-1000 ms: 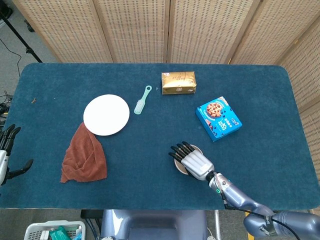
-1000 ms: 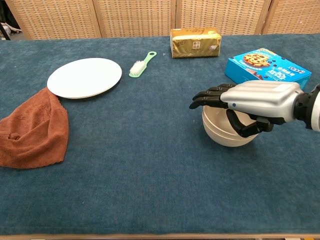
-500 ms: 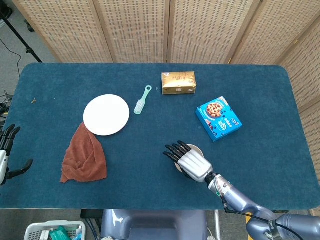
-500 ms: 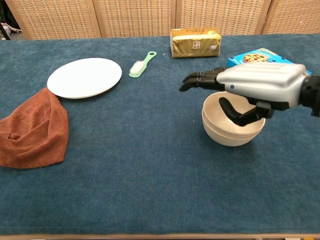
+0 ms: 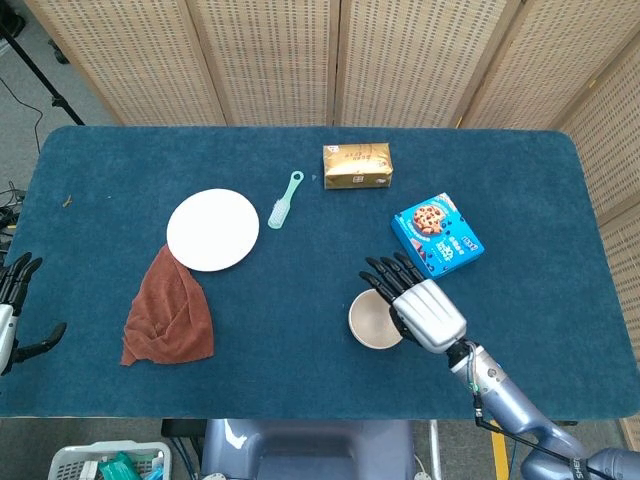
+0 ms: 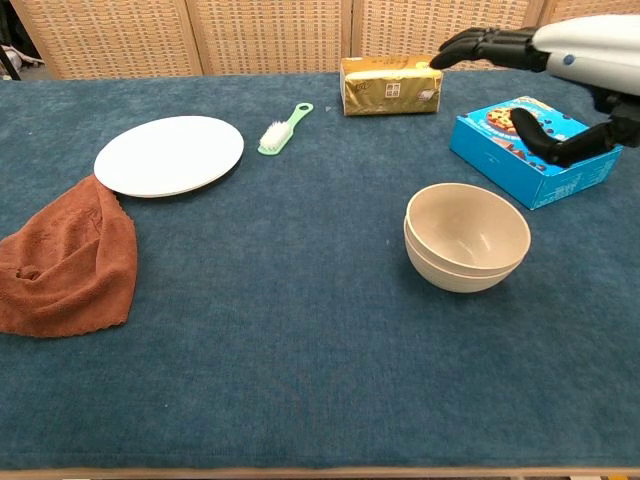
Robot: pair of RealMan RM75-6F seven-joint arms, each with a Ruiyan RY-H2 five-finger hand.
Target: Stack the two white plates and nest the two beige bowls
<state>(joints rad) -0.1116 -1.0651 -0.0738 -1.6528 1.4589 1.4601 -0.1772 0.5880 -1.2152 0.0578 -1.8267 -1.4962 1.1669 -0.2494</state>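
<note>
Beige bowls (image 6: 467, 237) nested one inside the other on the dark blue table (image 6: 300, 350), just left of the right hand (image 5: 425, 308) in the head view. Right hand raised clear of the bowls, fingers spread and holding nothing, black fingertips (image 6: 470, 45) reaching toward the gold tissue pack (image 6: 390, 85) in the chest view. Blue cookie box (image 6: 535, 148) just behind the bowls, under the hand. White plates (image 6: 169, 155) at the left of the table, seen only as one disc, near edge touching a rust-brown cloth (image 6: 65, 260). Mint green brush (image 6: 284, 128) between plates and tissue pack. Left hand (image 5: 12, 305) at the table's left edge, off the cloth surface, fingers apart and empty.
</note>
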